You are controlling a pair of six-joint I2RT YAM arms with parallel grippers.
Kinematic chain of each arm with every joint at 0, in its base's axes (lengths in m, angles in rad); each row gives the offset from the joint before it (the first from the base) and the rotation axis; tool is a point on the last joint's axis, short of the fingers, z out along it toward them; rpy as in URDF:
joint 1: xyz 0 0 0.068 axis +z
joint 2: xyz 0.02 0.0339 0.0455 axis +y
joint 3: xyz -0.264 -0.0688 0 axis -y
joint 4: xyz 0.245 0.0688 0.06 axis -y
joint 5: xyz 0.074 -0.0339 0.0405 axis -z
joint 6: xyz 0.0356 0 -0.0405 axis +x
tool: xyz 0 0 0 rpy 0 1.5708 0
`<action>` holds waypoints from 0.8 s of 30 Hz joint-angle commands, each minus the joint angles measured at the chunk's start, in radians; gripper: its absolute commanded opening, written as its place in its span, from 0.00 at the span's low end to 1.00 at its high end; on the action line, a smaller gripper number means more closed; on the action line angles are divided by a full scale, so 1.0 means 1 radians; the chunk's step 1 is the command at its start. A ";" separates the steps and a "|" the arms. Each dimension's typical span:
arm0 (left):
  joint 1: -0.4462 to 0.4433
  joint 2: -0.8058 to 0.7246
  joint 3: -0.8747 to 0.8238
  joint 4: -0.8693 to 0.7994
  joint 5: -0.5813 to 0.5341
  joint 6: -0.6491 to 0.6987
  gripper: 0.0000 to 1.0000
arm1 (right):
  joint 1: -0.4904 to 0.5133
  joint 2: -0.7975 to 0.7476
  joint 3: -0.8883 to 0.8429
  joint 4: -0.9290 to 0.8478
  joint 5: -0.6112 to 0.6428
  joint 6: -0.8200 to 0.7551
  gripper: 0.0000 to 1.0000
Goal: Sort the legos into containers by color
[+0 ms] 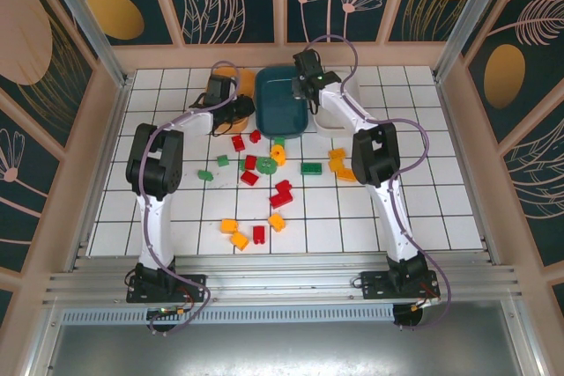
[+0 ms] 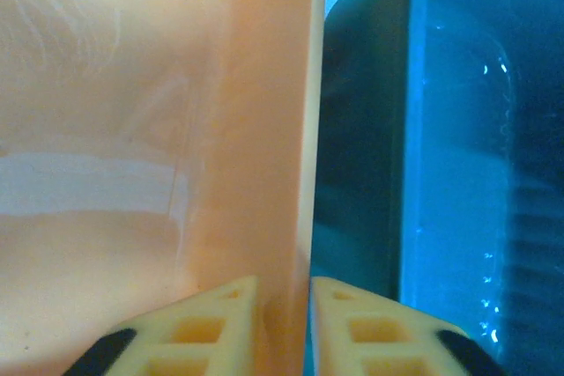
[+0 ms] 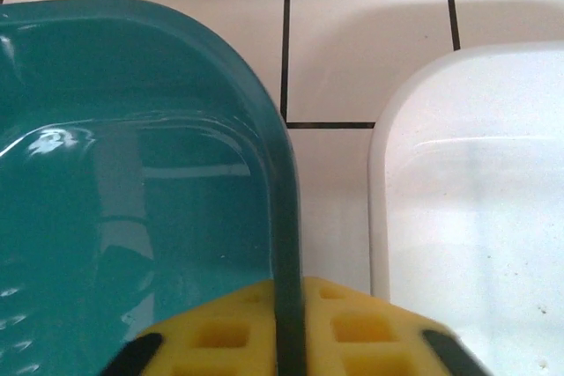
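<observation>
Three trays stand in a row at the back of the tiled floor: orange tray (image 1: 231, 74), dark teal tray (image 1: 280, 99), white tray (image 1: 335, 121). My left gripper (image 1: 247, 103) is slightly open around the orange tray's right wall (image 2: 273, 129), one finger on each side of it, with the teal tray (image 2: 467, 173) just beyond. My right gripper (image 1: 305, 92) is slightly open around the teal tray's right rim (image 3: 284, 217), and the white tray (image 3: 476, 217) lies beside it. Red legos (image 1: 250, 177), green legos (image 1: 310, 167) and yellow-orange legos (image 1: 229, 225) lie scattered on the floor nearer the arm bases.
The wooden back wall (image 1: 282, 55) runs close behind the trays. Both arms reach past the lego scatter, and a yellow-orange pair (image 1: 341, 166) sits right beside the right arm. A narrow strip of tile separates the teal and white trays (image 3: 330, 182).
</observation>
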 commanded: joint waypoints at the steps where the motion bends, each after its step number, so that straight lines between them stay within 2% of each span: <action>1: -0.007 -0.057 -0.022 0.036 0.077 -0.070 0.30 | 0.004 -0.005 0.065 -0.018 -0.039 0.002 0.22; 4: -0.007 -0.080 -0.007 0.034 0.093 -0.078 0.37 | 0.002 -0.036 0.077 -0.020 -0.039 0.007 0.30; 8: -0.005 -0.111 0.002 0.042 0.105 -0.086 0.45 | -0.012 -0.092 0.038 -0.014 -0.021 -0.003 0.36; 12: -0.001 -0.135 0.019 -0.002 0.098 -0.043 0.51 | -0.059 -0.181 -0.131 0.045 -0.013 -0.018 0.40; 14: 0.010 -0.155 0.012 -0.036 0.061 -0.007 0.52 | -0.092 -0.226 -0.226 0.071 -0.021 -0.030 0.40; 19: 0.035 -0.188 -0.009 -0.179 -0.175 0.122 0.47 | -0.144 -0.293 -0.401 0.094 -0.044 -0.071 0.39; 24: 0.038 -0.136 0.007 -0.237 -0.225 0.180 0.31 | -0.140 -0.269 -0.467 0.092 -0.096 -0.097 0.37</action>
